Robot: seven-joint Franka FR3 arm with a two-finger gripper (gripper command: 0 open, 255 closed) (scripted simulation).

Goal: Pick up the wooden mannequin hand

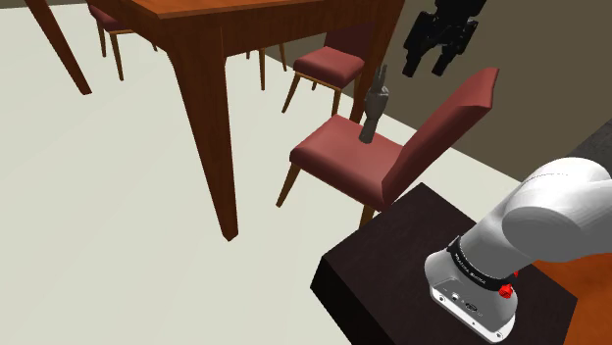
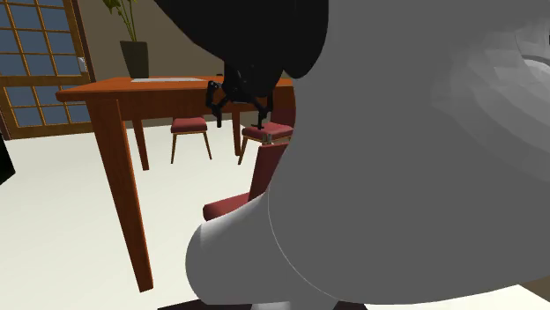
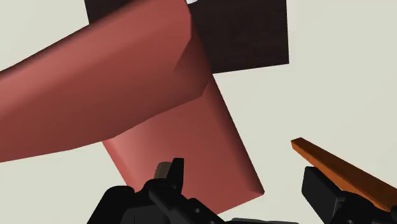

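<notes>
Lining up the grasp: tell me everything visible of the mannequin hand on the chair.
The dark grey-brown mannequin hand stands upright on its wrist on the red cushioned chair seat, near the seat's far edge, fingers pointing up, close together. No wood grain shows. Only the seat touches it; the open black tool hangs higher, toward the shoulder view's right, apart from it.

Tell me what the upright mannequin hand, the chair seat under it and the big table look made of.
Upright grey-brown mannequin hand: matte, dull brown-grey finish. It may be wood, but no grain shows.
Red chair seat: flat matte red with softly rounded edges, so probably upholstery.
Large reddish-brown table: probably stained wood, going by the warm brown tone and smooth, slightly glossy faces.
</notes>
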